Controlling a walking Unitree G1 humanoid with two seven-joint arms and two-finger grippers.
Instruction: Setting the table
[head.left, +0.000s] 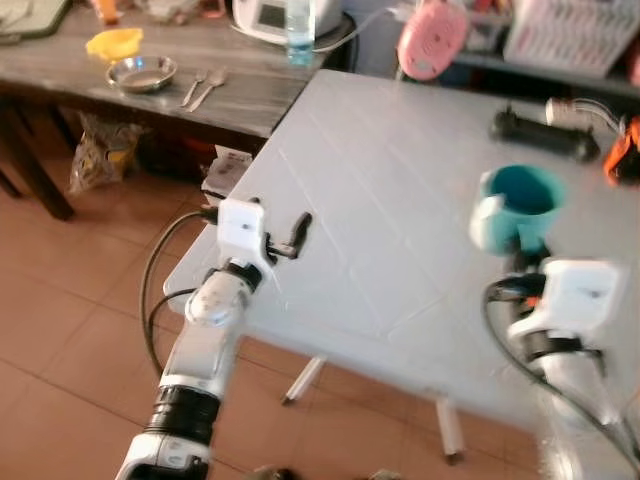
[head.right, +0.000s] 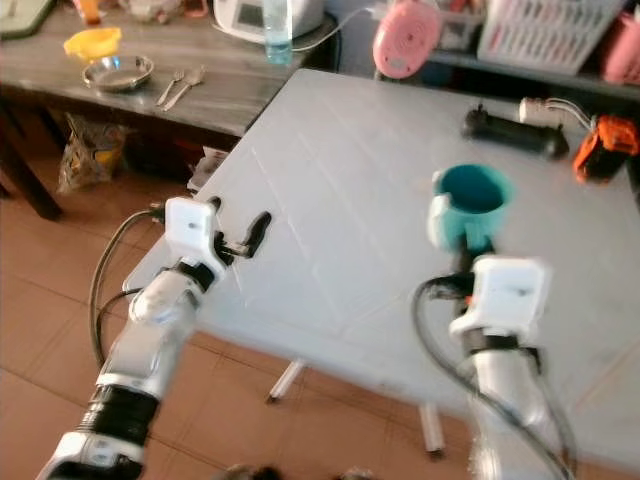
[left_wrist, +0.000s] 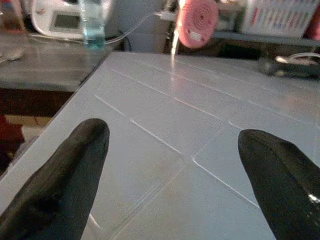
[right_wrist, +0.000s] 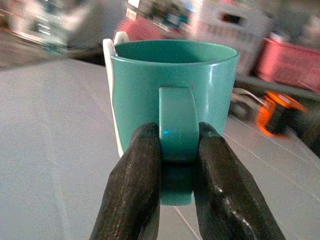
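Note:
A teal mug (head.left: 517, 208) is held upright over the right part of the white plastic table (head.left: 390, 200). My right gripper (right_wrist: 176, 150) is shut on the mug's handle (right_wrist: 175, 125), its black fingers (right_wrist: 135, 185) pressing both sides. A white object shows against the mug's left side; I cannot tell what it is. My left gripper (head.left: 290, 238) hovers at the table's near left edge, open and holding nothing, with its fingers (left_wrist: 65, 185) spread wide.
A dark wooden table (head.left: 150, 70) at the back left carries a metal bowl (head.left: 141, 72), a yellow dish (head.left: 114, 43), spoons (head.left: 205, 88) and a water bottle (head.left: 300, 35). A black tool (head.left: 540, 135), an orange item (head.left: 622, 152) and a pink fan (head.left: 432, 38) are at the white table's far side.

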